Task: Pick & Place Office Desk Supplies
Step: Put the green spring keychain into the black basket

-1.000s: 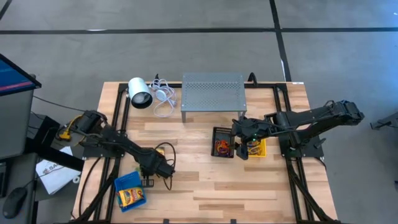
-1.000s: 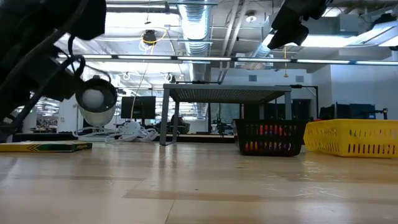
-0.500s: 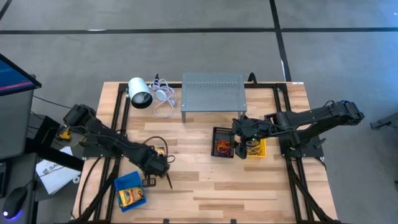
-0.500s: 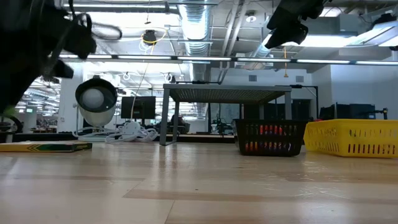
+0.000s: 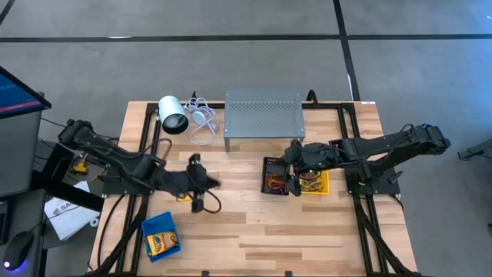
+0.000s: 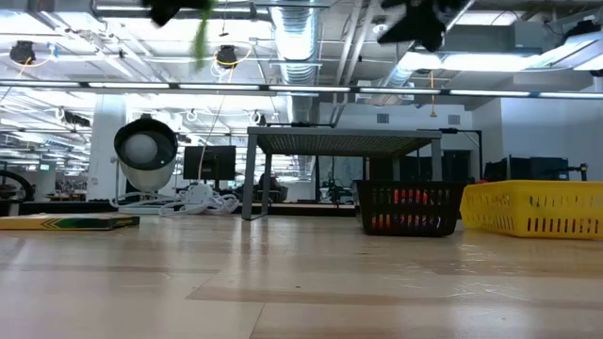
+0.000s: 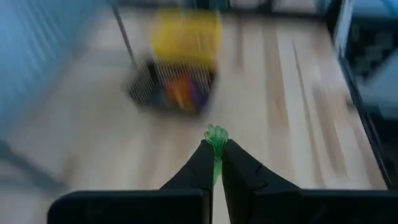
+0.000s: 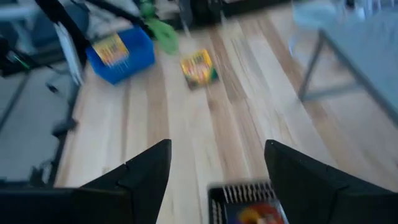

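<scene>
My left gripper [image 5: 215,183] is in the air over the table's left middle, shut on a small green rubber band [image 7: 216,134], which also shows in the low view [image 6: 201,38]. One yellow crayon box [image 8: 199,67] lies flat on the table below it. The other crayon box [image 5: 161,244] lies in the blue bin [image 5: 160,235] at the near left. My right gripper [image 5: 290,173] is open and empty above the black bin [image 5: 275,175], which holds coloured rubber bands. The yellow bin [image 5: 317,183] stands just right of the black one. My left gripper pinches the green rubber band between its two fingertips [image 7: 205,155]. A bunched end of the band [image 7: 216,133] sticks out past the tips. The fingers point toward the table's right side, where the black and yellow bins are. The band is lifted clear of the table.
A grey perforated metal stand [image 5: 264,112] is at the far middle. A white cylinder [image 5: 173,115] with a white cable [image 5: 201,125] lies at the far left. Bare wood lies between the blue bin and the black bin along the near edge.
My left gripper has risen from beside the blue bin and gone toward the far edge, swinging round to point toward the table's right. It stays shut on the green band. My right gripper has shifted slightly toward the left.
</scene>
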`<move>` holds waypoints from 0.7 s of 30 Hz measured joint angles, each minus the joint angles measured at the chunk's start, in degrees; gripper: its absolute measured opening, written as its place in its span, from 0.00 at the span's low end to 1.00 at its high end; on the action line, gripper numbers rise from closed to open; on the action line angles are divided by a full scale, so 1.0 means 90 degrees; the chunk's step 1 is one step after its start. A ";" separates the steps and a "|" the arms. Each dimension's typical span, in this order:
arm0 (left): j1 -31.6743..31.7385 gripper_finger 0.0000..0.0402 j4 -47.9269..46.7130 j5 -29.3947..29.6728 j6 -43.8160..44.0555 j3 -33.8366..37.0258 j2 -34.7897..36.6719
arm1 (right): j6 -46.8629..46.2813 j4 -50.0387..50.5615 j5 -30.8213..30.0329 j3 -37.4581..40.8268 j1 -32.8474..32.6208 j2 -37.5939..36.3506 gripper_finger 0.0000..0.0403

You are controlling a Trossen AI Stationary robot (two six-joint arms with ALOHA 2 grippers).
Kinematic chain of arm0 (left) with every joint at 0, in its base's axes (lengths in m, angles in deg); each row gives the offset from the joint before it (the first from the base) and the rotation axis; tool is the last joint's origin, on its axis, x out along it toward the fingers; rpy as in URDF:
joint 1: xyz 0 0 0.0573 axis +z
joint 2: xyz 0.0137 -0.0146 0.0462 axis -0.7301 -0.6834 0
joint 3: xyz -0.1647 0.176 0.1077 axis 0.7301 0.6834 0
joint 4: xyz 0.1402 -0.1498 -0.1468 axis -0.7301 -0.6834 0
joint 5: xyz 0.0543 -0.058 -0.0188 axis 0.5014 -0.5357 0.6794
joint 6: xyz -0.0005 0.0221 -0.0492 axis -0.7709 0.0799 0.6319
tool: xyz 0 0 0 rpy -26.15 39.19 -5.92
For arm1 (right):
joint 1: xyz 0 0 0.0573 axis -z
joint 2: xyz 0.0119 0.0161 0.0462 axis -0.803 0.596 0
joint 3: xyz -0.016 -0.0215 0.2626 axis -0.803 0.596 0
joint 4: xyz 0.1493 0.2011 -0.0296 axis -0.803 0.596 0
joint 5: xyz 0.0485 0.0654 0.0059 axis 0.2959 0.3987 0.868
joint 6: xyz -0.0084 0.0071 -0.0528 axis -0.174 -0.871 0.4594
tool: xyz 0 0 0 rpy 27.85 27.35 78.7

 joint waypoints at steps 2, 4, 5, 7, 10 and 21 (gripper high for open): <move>0.0102 0.01 0.0683 0.0276 -0.0680 -0.0006 0.0057 | 0.0148 -0.0404 0.0017 0.0000 -0.0008 -0.0002 0.63; 0.0232 0.01 0.1327 0.0325 -0.1306 0.0086 0.0077 | 0.0231 -0.0798 0.0032 0.0000 -0.0009 -0.0002 0.63; 0.0308 0.01 0.1676 0.0318 -0.1594 0.0151 0.0073 | 0.0277 -0.0960 0.0036 0.0000 -0.0013 -0.0002 0.63; 0.0533 0.01 0.2170 0.0192 -0.2008 0.0290 0.0067 | 0.0356 -0.1262 0.0115 0.0000 -0.0009 -0.0002 0.63; 0.1035 0.01 0.2491 -0.0280 -0.2155 0.0451 -0.0008 | 0.0366 -0.1706 0.0355 0.0000 -0.0006 -0.0002 0.63; 0.1825 0.01 0.3667 -0.1437 -0.2335 0.0714 -0.0072 | 0.0468 -0.2155 0.0405 0.0019 -0.0006 0.0158 0.63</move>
